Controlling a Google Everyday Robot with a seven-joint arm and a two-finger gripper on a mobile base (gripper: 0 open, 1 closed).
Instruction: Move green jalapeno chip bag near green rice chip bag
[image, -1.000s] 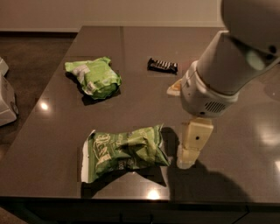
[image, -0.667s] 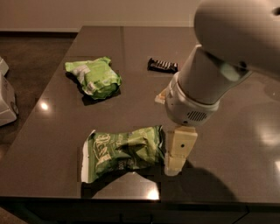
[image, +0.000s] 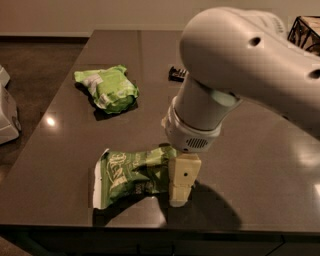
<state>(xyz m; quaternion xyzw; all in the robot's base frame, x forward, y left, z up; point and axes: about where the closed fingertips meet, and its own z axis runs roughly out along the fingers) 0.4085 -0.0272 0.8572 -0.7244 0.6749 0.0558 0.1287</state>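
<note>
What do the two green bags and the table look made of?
Jalapeno chip bag: creased, shiny film, plastic or foil. Rice chip bag: same glossy film, puffier. Table: dark, polished, reflecting lights; stone or laminate, unclear. Gripper, at the jalapeno bag's right end: matte cream plastic, seemingly.

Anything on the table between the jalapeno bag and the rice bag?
Nothing visible: only bare table between the green jalapeno chip bag and the green rice chip bag. The tool is at the jalapeno bag's right end; the dark snack bar lies off that line, farther right.
</note>
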